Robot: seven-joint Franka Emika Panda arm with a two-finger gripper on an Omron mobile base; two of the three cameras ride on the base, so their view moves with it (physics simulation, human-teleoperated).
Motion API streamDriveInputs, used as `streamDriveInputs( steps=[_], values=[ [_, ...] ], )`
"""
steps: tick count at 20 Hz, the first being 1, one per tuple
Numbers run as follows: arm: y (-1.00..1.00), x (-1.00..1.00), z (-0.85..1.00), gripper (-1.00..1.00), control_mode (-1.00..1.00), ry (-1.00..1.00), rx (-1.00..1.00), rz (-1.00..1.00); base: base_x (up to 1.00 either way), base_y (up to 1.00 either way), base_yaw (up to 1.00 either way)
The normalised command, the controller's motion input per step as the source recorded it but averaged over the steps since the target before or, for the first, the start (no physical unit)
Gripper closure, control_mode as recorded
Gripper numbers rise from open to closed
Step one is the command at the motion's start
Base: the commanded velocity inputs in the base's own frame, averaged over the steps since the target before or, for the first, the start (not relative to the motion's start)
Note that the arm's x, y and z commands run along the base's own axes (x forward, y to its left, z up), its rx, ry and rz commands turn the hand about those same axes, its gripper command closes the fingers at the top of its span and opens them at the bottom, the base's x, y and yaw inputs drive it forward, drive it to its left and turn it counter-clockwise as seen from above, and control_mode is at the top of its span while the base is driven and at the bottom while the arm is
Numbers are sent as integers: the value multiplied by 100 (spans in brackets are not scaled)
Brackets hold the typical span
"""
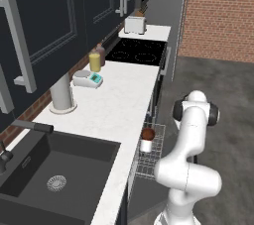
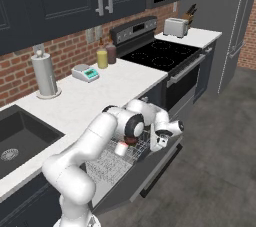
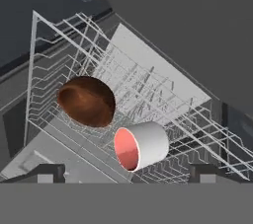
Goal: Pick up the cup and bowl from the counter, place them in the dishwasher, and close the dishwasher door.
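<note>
Cup (image 3: 141,145) mouth beside bowl (image 3: 86,100)

Even, soft rendered light (slightly blurry)

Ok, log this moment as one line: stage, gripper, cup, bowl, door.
stage: both items loaded | gripper: open, above rack | cup: in dishwasher rack | bowl: in rack beside cup | dishwasher door: open, not yet closed
</note>
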Motion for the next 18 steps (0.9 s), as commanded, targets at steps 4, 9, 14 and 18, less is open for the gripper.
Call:
streamDriveInputs(
  steps=[4, 9, 14, 18],
  values=[
    [29, -100, 7, -100, -100, -68, 0, 0, 0, 0, 0],
    [29, -100, 67, -100, -100, -60, -1, -3, 0, 0, 0],
    [-20, -100, 73, -100, -100, -29, 0, -4, 0, 0, 0],
    [-66, -99, 74, -100, -100, -1, 0, 0, 0, 0, 0]
  ],
)
